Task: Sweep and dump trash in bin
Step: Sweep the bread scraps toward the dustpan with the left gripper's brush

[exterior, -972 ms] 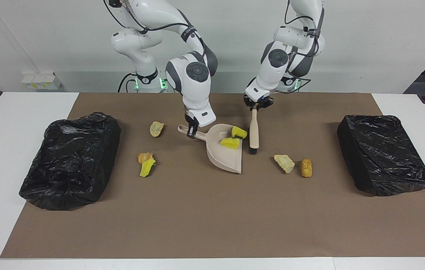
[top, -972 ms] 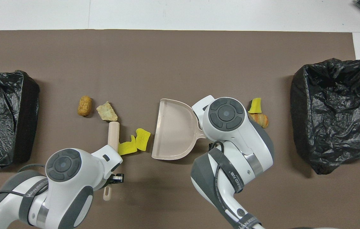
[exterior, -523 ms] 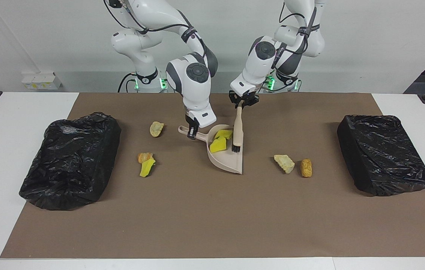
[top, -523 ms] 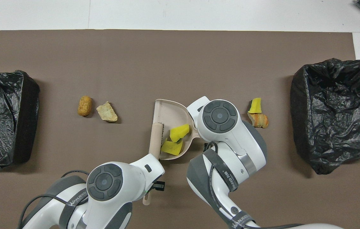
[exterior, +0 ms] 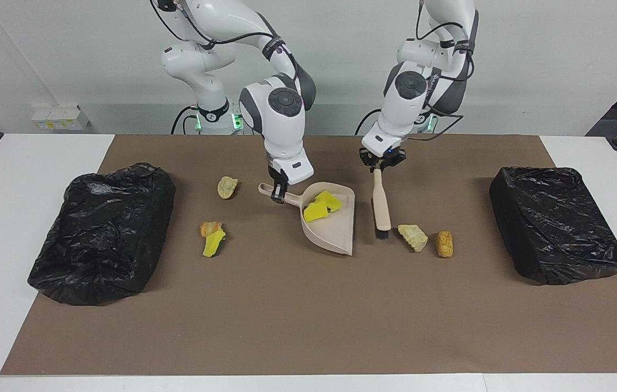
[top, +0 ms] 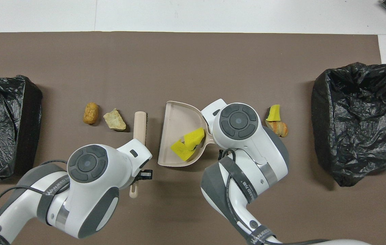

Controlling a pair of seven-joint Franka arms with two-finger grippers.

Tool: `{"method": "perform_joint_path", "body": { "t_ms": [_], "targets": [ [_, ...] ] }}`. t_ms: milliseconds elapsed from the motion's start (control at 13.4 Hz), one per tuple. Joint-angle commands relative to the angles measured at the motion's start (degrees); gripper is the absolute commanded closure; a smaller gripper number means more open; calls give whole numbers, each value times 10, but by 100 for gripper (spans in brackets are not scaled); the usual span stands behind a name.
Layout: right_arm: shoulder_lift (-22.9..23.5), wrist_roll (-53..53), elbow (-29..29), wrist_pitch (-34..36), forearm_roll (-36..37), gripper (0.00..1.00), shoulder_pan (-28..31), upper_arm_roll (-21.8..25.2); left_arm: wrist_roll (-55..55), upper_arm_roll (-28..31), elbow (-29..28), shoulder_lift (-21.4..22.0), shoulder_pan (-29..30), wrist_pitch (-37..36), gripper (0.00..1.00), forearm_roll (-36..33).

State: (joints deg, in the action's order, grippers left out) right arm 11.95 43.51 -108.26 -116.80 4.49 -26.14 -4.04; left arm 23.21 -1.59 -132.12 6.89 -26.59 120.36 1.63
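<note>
Both arms reach in from the robots' edge of the surface, wrists bent steeply downward over its middle. The right gripper (exterior: 279, 191) hangs low, fingers closed on a handle. The left gripper (exterior: 378, 163) is likewise clamped on a handle.

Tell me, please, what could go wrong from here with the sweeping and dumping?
1. Two yellow chunks sit loose in the dustpan; tipping it on the way to a bin could spill them.
2. The brush stands right beside the pale chunk; a hard stroke may flick it past the pan's mouth.
3. The chunks toward the right arm's end lie at the pan's closed back, so they could be missed.
</note>
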Motion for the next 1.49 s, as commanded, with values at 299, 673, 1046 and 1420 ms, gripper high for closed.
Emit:
{"method": "perform_joint_path", "body": {
  "t_ms": [299, 673, 1046, 1420],
  "targets": [
    [-4, 17, 10, 39, -4, 100, 21, -4, -143, -3, 122, -77, 162, -44, 100, -103],
    [-8, 74, 2, 51, -21, 100, 22, -4, -267, -4, 129, -112, 253, -44, 100, -103],
    [-14, 94, -16, 40, -21, 100, 22, -5, -278, -10, 53, -72, 222, -50, 100, -88],
    [-7, 85, -20, 19, -21, 100, 16, -5, -226, -10, 17, -45, 133, -50, 100, -19]
  ]
}}
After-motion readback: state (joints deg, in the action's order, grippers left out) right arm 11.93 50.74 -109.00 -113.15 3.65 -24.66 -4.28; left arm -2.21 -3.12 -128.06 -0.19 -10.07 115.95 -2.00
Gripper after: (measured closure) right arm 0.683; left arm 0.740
